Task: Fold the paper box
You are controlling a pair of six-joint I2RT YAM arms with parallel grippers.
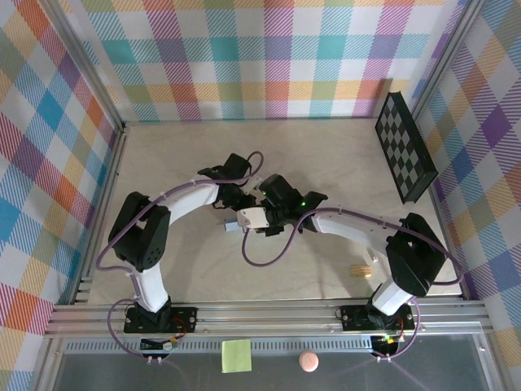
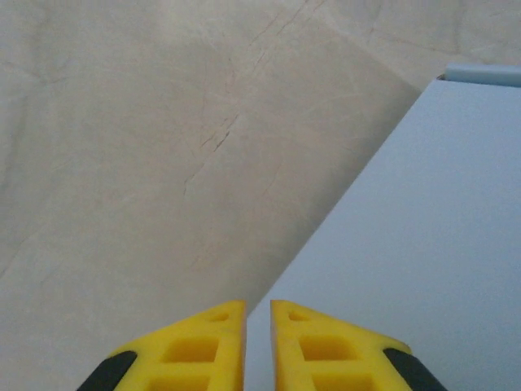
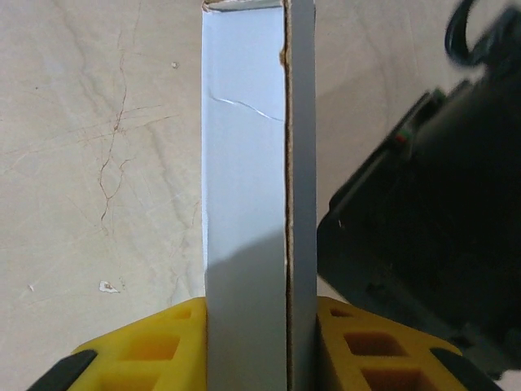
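The paper box (image 1: pixel 251 218) is a pale grey-blue cardboard piece held above the middle of the table, where both arms meet. In the right wrist view it stands on edge (image 3: pixel 244 163), with a brown cut edge along one fold. My right gripper (image 3: pixel 260 303) is shut on it, both yellow fingers (image 3: pixel 163 342) pressed against its sides. In the left wrist view the box shows as a broad pale blue face (image 2: pixel 423 244) whose edge runs down into the narrow slit of my left gripper (image 2: pixel 258 305). Seen from above, the left gripper (image 1: pixel 238 205) and the right gripper (image 1: pixel 264 218) are close together at the box.
A black checkerboard panel (image 1: pixel 405 147) leans against the right wall. A small wooden piece (image 1: pixel 359 270) lies near the right arm's base. A yellow-green sticky note (image 1: pixel 236 356) and a pink ball (image 1: pixel 308 361) sit below the front rail. The left arm's black body (image 3: pixel 431 228) is close beside the box.
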